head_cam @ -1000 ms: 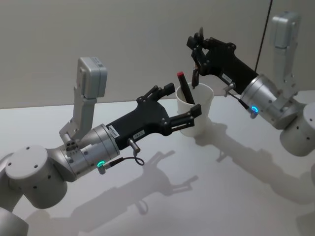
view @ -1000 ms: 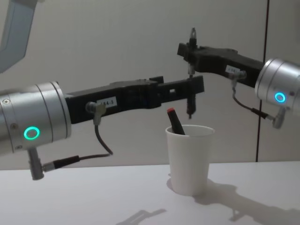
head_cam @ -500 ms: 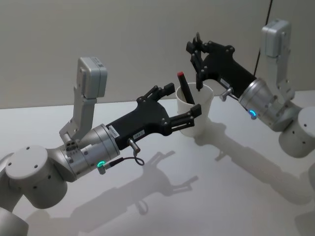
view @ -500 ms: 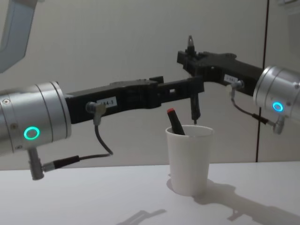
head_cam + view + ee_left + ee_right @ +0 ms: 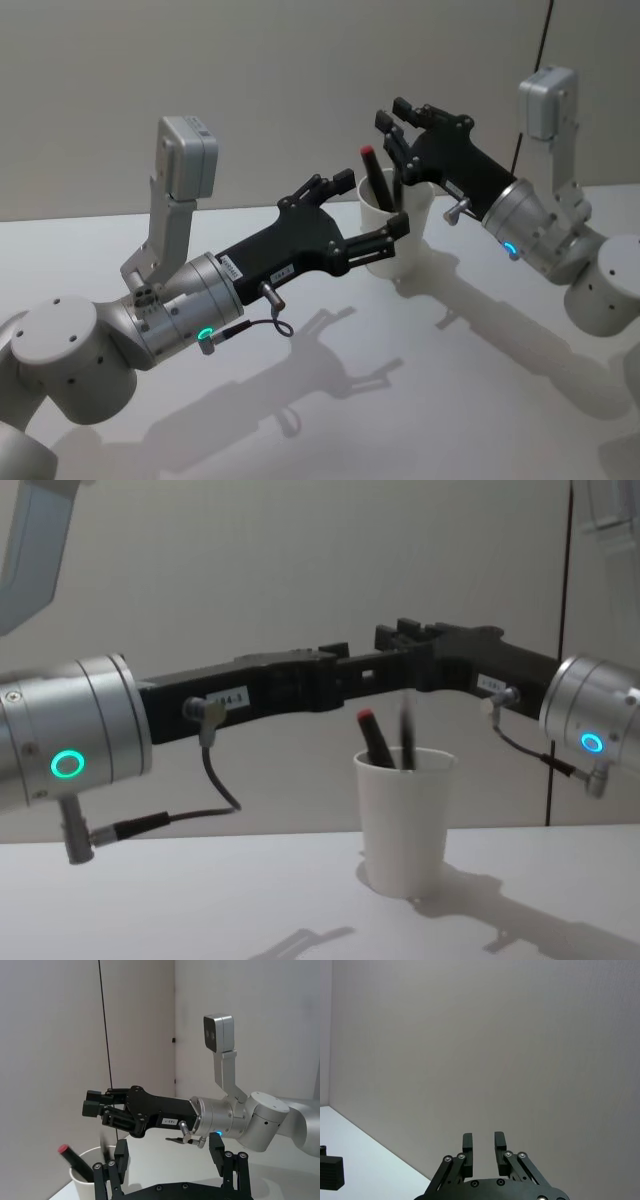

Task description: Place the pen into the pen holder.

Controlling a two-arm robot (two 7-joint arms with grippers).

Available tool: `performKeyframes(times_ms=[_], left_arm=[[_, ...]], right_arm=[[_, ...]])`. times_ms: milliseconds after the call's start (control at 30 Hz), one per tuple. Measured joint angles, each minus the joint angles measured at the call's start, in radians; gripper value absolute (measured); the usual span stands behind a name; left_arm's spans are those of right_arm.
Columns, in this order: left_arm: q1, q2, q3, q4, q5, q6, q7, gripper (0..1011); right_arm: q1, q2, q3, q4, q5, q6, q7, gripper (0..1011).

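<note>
The pen holder [image 5: 398, 215] is a white paper cup [image 5: 404, 820] standing on the table. A red-capped pen [image 5: 374, 178] leans inside it. A thin black pen [image 5: 407, 730] stands blurred in the cup's mouth, free of any finger. My right gripper [image 5: 392, 133] hangs just above the rim, open, with nothing between its fingers [image 5: 467, 1142]. My left gripper [image 5: 372, 203] is open close beside the cup; in the chest view it sits higher than the rim [image 5: 380, 672]. The left wrist view shows the cup [image 5: 90, 1182] and the right gripper [image 5: 94, 1105].
The white table [image 5: 450, 380] spreads around the cup, with arm shadows across it. A plain wall stands behind. A thin dark cable [image 5: 566, 600] runs down the wall at the right.
My right gripper has come down and tipped over the cup and opened. The black pen it held has dropped from its fingers into the cup. The left arm has not moved.
</note>
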Motion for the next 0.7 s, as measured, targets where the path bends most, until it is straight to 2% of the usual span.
performKeyframes(times_ms=[33, 133, 167, 200, 233, 567, 700], left_arm=[[0.0, 0.0, 0.0, 0.0, 0.0, 0.0, 0.0, 1001], [0.0, 0.0, 0.0, 0.0, 0.0, 0.0, 0.0, 1001], [0.0, 0.0, 0.0, 0.0, 0.0, 0.0, 0.0, 1001], [0.0, 0.0, 0.0, 0.0, 0.0, 0.0, 0.0, 1001], [0.0, 0.0, 0.0, 0.0, 0.0, 0.0, 0.0, 1001], [0.0, 0.0, 0.0, 0.0, 0.0, 0.0, 0.0, 1001], [0.0, 0.0, 0.0, 0.0, 0.0, 0.0, 0.0, 1001]], right_arm=[[0.0, 0.0, 0.0, 0.001, -0.001, 0.0, -0.001, 227], [-0.002, 0.0, -0.002, 0.004, -0.004, -0.002, -0.002, 353], [-0.002, 0.0, -0.002, 0.005, -0.005, -0.002, -0.003, 363], [-0.002, 0.0, -0.002, 0.005, -0.005, -0.002, -0.003, 431], [-0.003, 0.0, -0.002, 0.006, -0.006, -0.003, -0.004, 431], [-0.005, 0.0, -0.004, 0.011, -0.011, -0.005, -0.007, 746], [-0.005, 0.0, -0.004, 0.011, -0.011, -0.005, -0.008, 836]])
